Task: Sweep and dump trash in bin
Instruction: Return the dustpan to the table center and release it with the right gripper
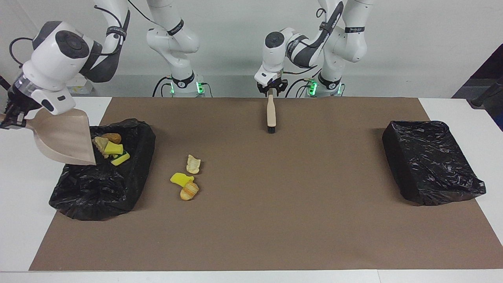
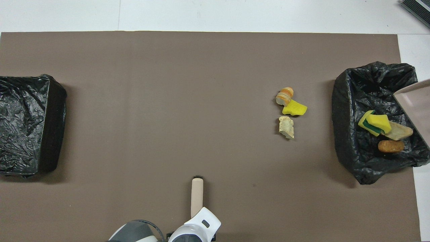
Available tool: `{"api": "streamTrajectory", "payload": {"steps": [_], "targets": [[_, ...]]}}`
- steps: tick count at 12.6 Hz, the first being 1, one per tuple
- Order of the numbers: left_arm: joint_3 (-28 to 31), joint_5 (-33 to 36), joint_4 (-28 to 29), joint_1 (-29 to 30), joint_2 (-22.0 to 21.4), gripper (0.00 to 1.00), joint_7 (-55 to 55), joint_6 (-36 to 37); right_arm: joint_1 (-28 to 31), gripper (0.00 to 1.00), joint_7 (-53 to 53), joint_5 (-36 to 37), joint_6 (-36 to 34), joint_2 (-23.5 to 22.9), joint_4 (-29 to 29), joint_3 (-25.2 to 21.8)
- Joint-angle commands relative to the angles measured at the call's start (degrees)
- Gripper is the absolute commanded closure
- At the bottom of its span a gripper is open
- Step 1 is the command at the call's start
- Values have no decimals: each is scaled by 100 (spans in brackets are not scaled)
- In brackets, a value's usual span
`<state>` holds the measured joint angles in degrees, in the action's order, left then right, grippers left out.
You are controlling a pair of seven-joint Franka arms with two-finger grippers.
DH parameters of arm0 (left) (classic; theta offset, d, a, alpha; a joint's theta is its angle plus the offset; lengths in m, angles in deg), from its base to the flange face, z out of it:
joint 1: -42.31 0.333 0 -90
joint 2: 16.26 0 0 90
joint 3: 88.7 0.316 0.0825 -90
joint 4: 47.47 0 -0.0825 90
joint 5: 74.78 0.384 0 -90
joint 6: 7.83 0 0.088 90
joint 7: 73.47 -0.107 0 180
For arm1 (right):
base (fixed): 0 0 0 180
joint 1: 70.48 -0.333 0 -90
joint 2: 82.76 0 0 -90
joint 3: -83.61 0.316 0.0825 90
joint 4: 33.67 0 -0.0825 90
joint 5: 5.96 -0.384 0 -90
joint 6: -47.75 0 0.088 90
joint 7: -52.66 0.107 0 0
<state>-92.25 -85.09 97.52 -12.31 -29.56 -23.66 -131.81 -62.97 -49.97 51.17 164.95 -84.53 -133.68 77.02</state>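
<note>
With four scraps point(image 2: 383, 129) lying in the bin point(image 1: 82, 188) | tilting dustpan point(image 1: 65, 135) over it, right fingers point(image 1: 10, 118) pinching its handle | leaving three scraps point(image 1: 186, 177) on worktop beside bin | hovering left fingers point(image 1: 270, 91) at brush point(image 1: 270, 114), grip unclear

A long white table point(image 1: 23, 220) fills the scene, most of its top covered by a flat matte brown sheet point(image 1: 275, 220) that spreads out below the left gripper point(image 1: 270, 91). A plain pale grey wall point(image 1: 412, 47) rises at the table edge nearest that gripper. Well apart from it, toward the left arm's end, sits a dark grey angled shape point(image 1: 485, 96), cut off at the edge. The light is soft and even, and shadows are faint.
</note>
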Motion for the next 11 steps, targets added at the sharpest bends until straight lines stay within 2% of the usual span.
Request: {"api": "streamTrajectory", "payload": {"steps": [1, 3, 6, 8, 11], "targets": [[3, 168, -478, 563, 126, 0, -645, 50, -484, 100, 924, 88, -1010, 360, -37, 44], [3, 615, -943, 977, 117, 0, -1270, 268, -959, 100, 1891, -69, -1820, 440, -37, 202], [3, 1021, -1891, 1968, 135, 0, -2717, 620, -1233, 100, 3410, -1410, -2481, 492, -28, 571], [3, 1030, -2882, 2532, 493, 0, -3458, 1031, -1251, 100, 4832, -2631, -2640, 510, -37, 826], [3, 1153, -4308, 3201, 1030, 0, -4293, 1718, -1759, 100, 7565, -3705, -2659, 318, -37, 1108]]}}
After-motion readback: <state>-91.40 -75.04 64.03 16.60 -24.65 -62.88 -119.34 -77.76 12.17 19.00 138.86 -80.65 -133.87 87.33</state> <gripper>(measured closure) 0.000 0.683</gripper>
